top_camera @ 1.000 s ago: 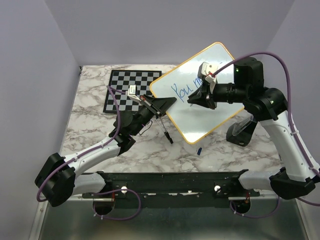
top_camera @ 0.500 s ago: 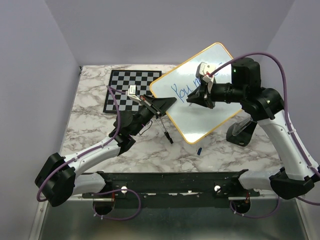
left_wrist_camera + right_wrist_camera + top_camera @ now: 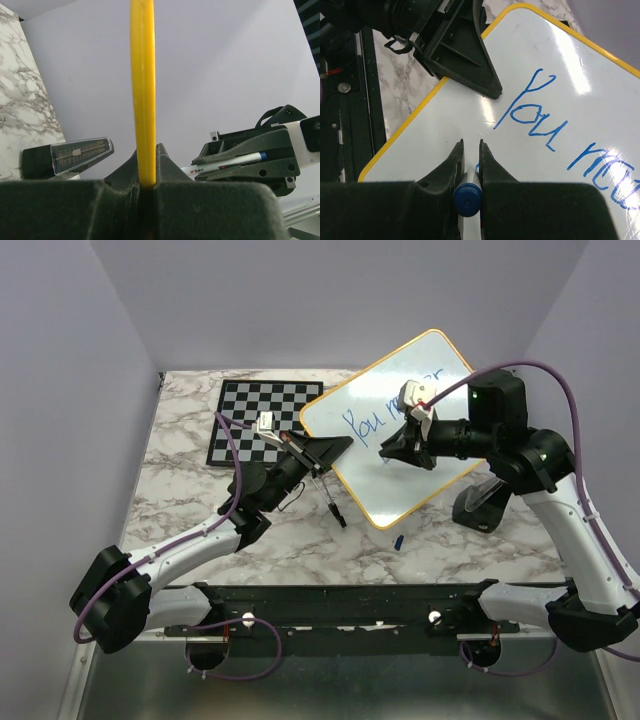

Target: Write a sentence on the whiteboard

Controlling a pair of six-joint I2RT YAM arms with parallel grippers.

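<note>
Firstly, right gripper [image 3: 470,147]: black two-finger jaws closed tight on a white marker with a round blue end [image 3: 467,200], the barrel lying lengthwise between the pads and aimed at the board; whether the tip touches the surface cannot be told. Left gripper [image 3: 147,172]: black padded jaws clamped on the thin yellow-orange frame at the board's left edge, holding it tilted up off the table

Whiteboard [image 3: 385,490]: flat white rectangular board, rounded corners, yellow-orange frame, held slanted between the two arms, its left corner overlapping the black-and-white checkered chessboard [image 3: 255,415] in the top view. Sentence [image 3: 535,112]: blue handwriting, "You" complete, then a second word beginning with "m", partly hidden behind the right wrist from above

Right arm: elbow high, forearm about level, wrist turned leftward at the board's face below the writing. Left arm: stretched low across the grey-veined marble table [image 3: 180,490], wrist angled up to the board's edge. Loose on the table: a black pen [image 3: 335,510] just beside the board's near edge; a small blue cap [image 3: 399,541] near it

Change over the last second: right gripper has dropped slightly within the blank area beneath the line, uncovering more letters; left gripper and whiteboard unchanged
</note>
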